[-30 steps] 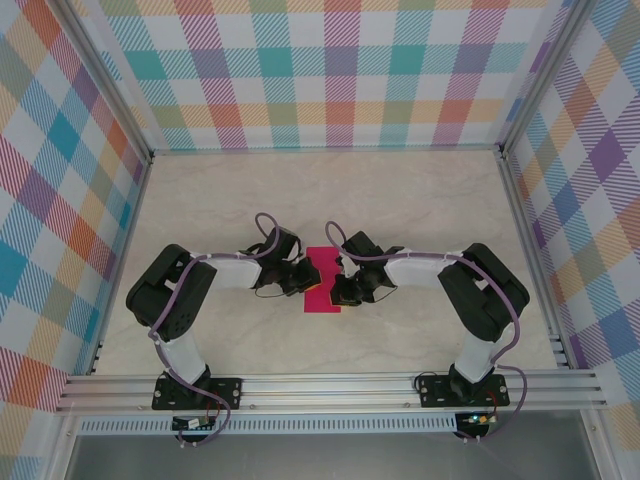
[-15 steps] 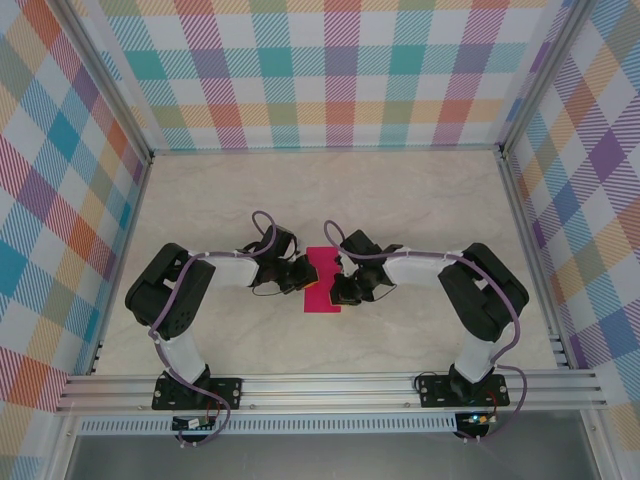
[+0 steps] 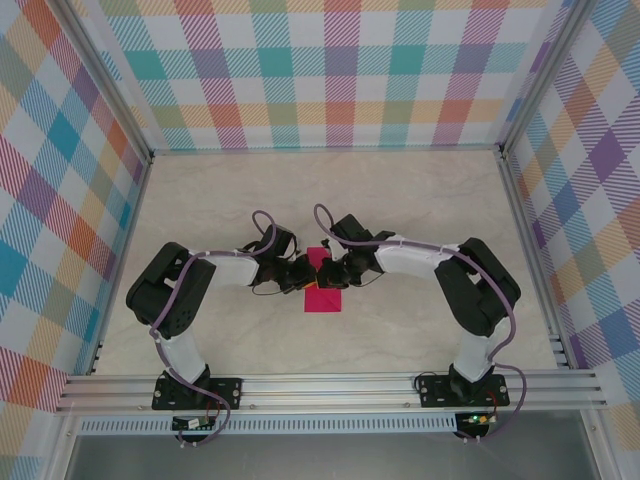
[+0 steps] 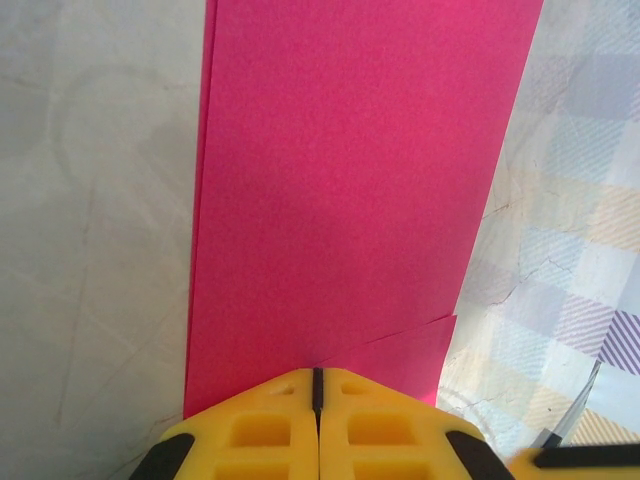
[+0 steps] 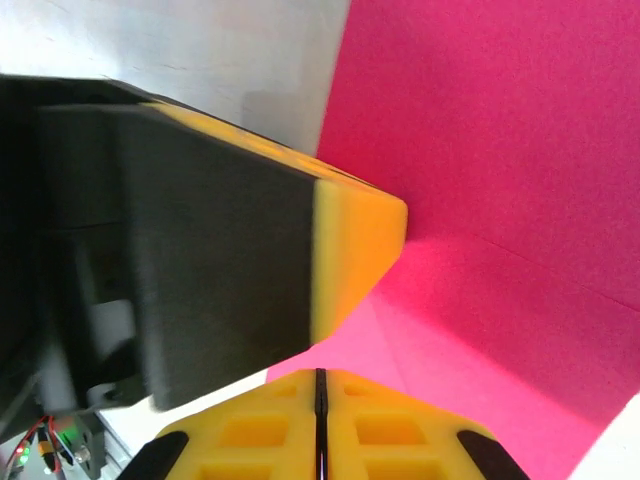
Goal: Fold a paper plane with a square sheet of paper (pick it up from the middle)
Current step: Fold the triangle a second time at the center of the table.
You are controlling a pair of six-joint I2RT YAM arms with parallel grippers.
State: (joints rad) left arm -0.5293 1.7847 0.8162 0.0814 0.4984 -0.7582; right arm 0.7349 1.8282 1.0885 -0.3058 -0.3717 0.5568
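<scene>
Table (image 3: 430,200): the square sheet of paper (image 3: 322,298) is found about midway between the left and right edges, somewhat nearer the near edge, between the 2 arms. It is no longer a flat single layer. A folded-over flap and a straight crease are seen in both wrist views.

Left gripper (image 3: 305,272): jaws closed tight, tips set at the sheet's left side. Right gripper (image 3: 336,272): jaws likewise closed, tips at the sheet's right side, just beside the left gripper's finger. Whether a layer is pinched or only pressed down cannot be told.

Handling, as judged:
- Very light. It is likely to be dragged or lifted by any sideways touch.
- Thin and limp. Sag is expected wherever it is unsupported, so a hold at 1 corner is not advised.
- Creases are taken permanently, so a stray pinch would spoil the fold lines.
- The surface looks matte. Little slip against the foam-like yellow pads is expected, but easy sliding on the smooth marbled table is.

Hold advised: at the middle of an edge or along the centre crease. 1 gripper should pin the sheet flat while the free flap is taken close to its edge by the other.
</scene>
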